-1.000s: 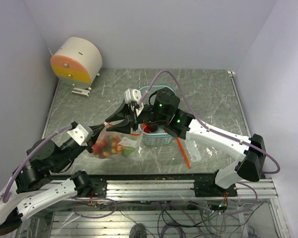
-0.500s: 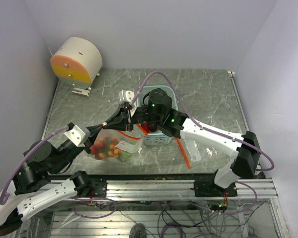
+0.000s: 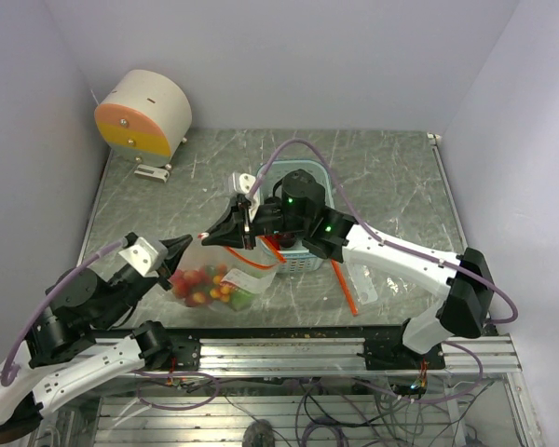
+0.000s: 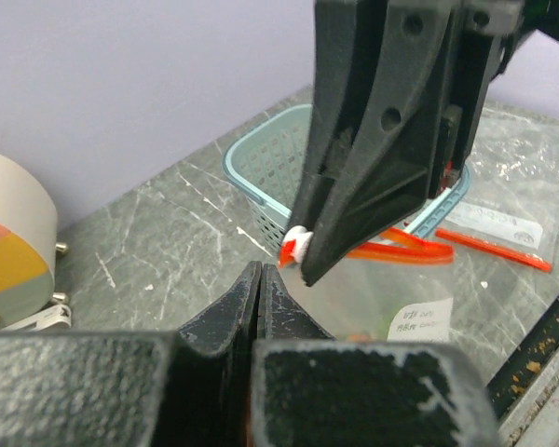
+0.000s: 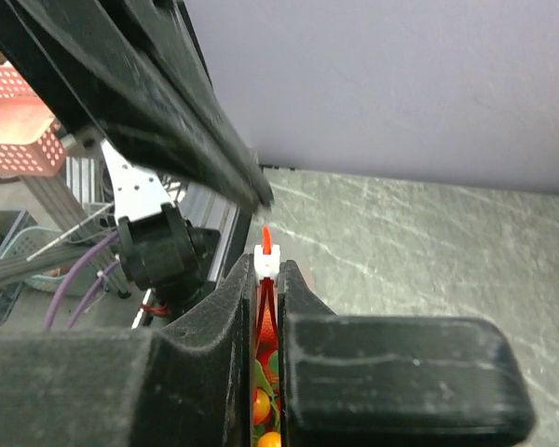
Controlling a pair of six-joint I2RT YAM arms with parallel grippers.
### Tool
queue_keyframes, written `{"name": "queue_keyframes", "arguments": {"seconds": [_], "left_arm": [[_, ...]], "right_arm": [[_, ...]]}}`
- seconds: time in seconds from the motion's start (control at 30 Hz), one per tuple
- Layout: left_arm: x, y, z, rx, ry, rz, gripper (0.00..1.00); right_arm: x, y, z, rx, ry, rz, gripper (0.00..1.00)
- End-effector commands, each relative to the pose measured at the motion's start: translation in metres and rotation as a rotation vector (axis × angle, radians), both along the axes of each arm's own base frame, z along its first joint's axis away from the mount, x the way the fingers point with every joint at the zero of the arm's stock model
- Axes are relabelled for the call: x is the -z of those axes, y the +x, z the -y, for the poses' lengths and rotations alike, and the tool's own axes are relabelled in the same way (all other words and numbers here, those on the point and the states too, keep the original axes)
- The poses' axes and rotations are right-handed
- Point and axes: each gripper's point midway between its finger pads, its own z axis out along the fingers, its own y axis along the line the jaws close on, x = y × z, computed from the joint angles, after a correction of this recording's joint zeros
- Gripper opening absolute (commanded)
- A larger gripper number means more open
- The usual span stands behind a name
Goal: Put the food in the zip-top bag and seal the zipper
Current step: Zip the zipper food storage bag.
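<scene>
The zip-top bag (image 3: 225, 291) hangs between my two grippers with the food (image 3: 200, 279) inside, red, orange, yellow and green. My right gripper (image 3: 212, 238) is shut on the white slider (image 5: 268, 264) of the orange-red zipper (image 3: 261, 258). Food (image 5: 261, 407) shows between its fingers in the right wrist view. My left gripper (image 3: 180, 248) is shut at the bag's left end, just left of the right gripper. In the left wrist view its fingertips (image 4: 260, 272) are pressed together. The slider (image 4: 296, 244) sits just beyond them, and the zipper (image 4: 401, 250) runs off to the right.
The light-blue mesh basket (image 3: 309, 182) stands behind the right wrist and shows in the left wrist view (image 4: 265, 172). A second flat bag with an orange strip (image 3: 352, 282) lies right of the basket. A round white and orange device (image 3: 142, 112) sits at the back left.
My right gripper has closed on the slider and moved down. The bag with the food has moved a little nearer and lower.
</scene>
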Motion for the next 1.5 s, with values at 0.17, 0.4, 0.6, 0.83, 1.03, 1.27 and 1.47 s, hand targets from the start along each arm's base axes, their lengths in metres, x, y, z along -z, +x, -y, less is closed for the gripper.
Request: {"name": "queue_keyframes", "arguments": {"seconds": [0.17, 0.4, 0.6, 0.83, 1.03, 1.27, 1.47], "left_arm": [[-0.011, -0.003, -0.006, -0.003, -0.051, 0.04, 0.07], [0.014, -0.011, 0.022, 0.134, 0.082, -0.017, 0.13], [0.015, -0.033, 0.033, 0.271, 0.108, -0.037, 0.32], [0.021, -0.032, 0.039, 0.292, 0.127, -0.03, 0.46], [0.023, -0.015, 0.051, 0.256, 0.159, -0.008, 0.52], [0.014, -0.008, 0.068, 0.285, 0.158, 0.059, 0.59], [0.02, -0.009, 0.079, 0.332, 0.196, 0.052, 0.5]], "right_arm": [[0.013, 0.01, 0.02, 0.045, -0.044, -0.013, 0.0], [0.008, 0.003, 0.024, 0.004, -0.063, 0.013, 0.0], [-0.01, -0.001, 0.037, -0.005, -0.05, 0.066, 0.0], [-0.032, -0.019, 0.05, -0.093, -0.048, 0.122, 0.0], [-0.039, -0.035, 0.059, -0.158, -0.037, 0.132, 0.0], [-0.039, -0.039, 0.061, -0.181, -0.041, 0.128, 0.0], [-0.039, -0.043, 0.062, -0.201, -0.045, 0.129, 0.0]]}}
